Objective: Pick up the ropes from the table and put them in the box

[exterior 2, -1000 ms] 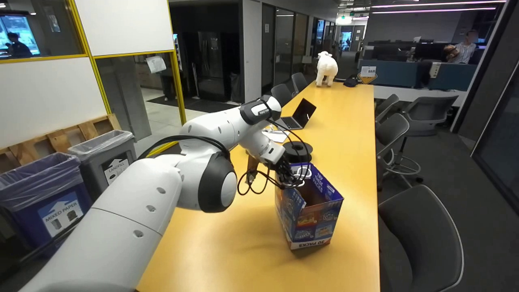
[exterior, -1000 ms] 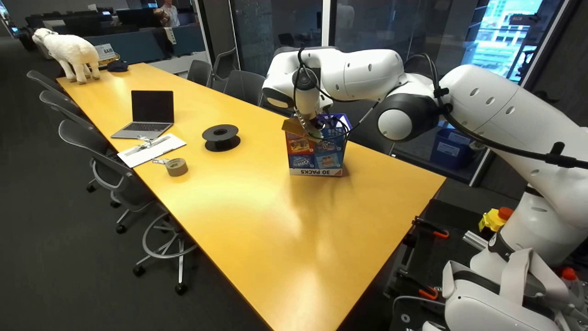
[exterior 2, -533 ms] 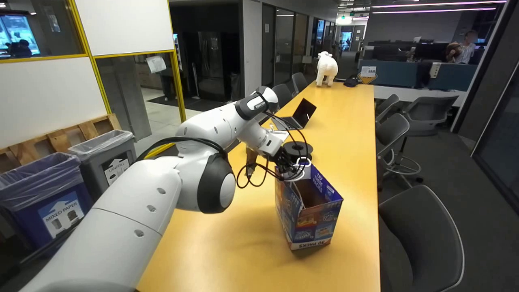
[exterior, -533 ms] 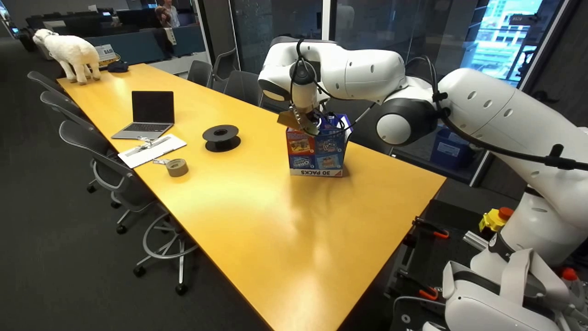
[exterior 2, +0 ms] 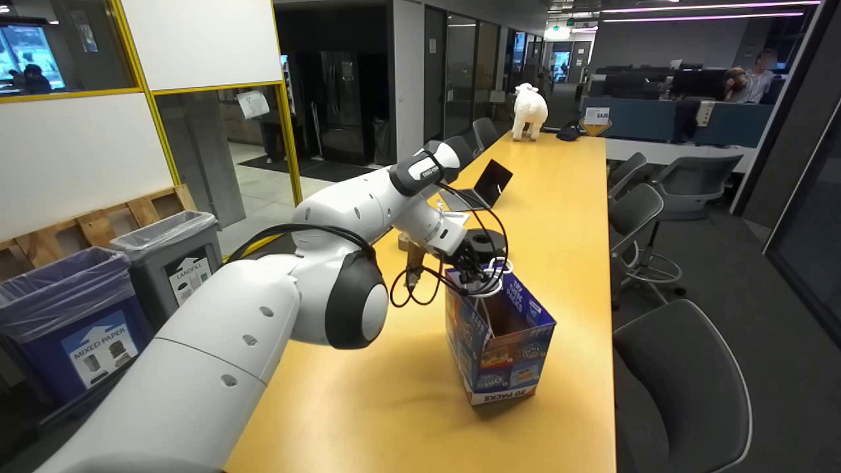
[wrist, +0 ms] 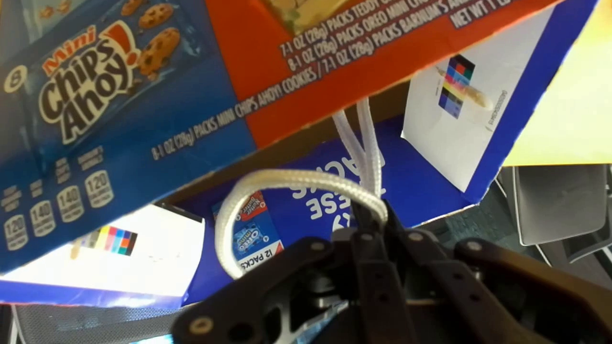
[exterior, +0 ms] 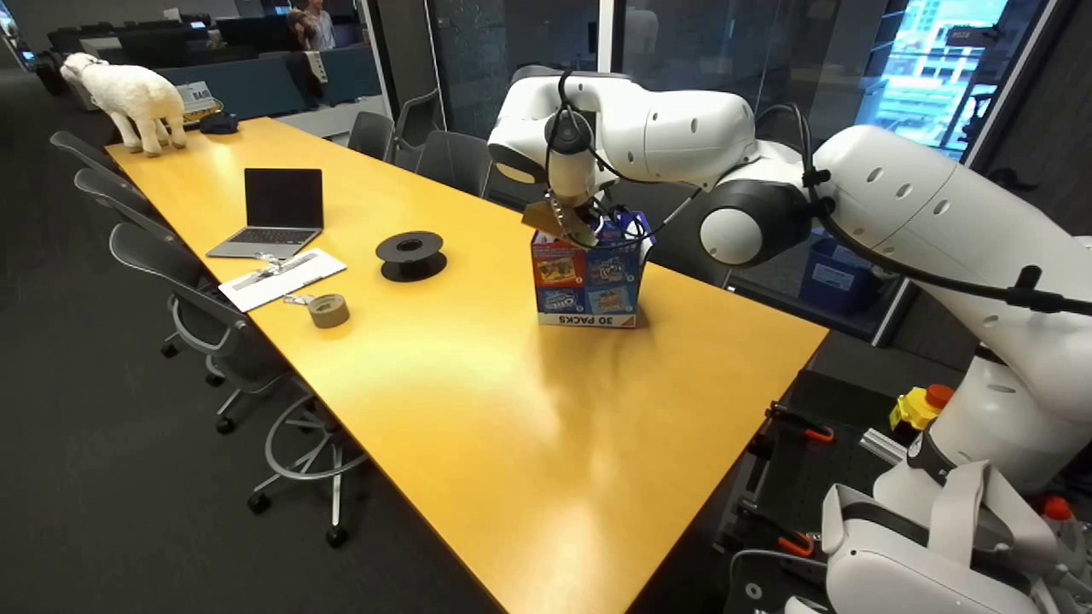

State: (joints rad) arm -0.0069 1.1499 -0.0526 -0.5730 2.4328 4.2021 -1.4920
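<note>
"At the open top of the box (exterior 2: 509,369), in what state is the claw (wrist: 377,219)?"

"It is closed, with the white rope (wrist: 306,179) pinched at its tips. The wrist view shows two strands of it that hang inside, behind the near wall."

"Is this seen from outside also?"

"In an exterior view, loops of this rope appear at the rim, but the claw's end is too dark to read."

"And the table (exterior: 478,409)?"

"Yellow and shiny; the box stands on it. Farther are a tape roll (exterior: 328,310), a spool (exterior: 411,256), a laptop (exterior: 284,198) and a toy sheep (exterior: 132,94)."

"And the room?"

"Chairs (exterior 2: 686,387) stand alongside; in an exterior view are two bins (exterior 2: 148,274); far away, a person (exterior 2: 759,85)."
</note>
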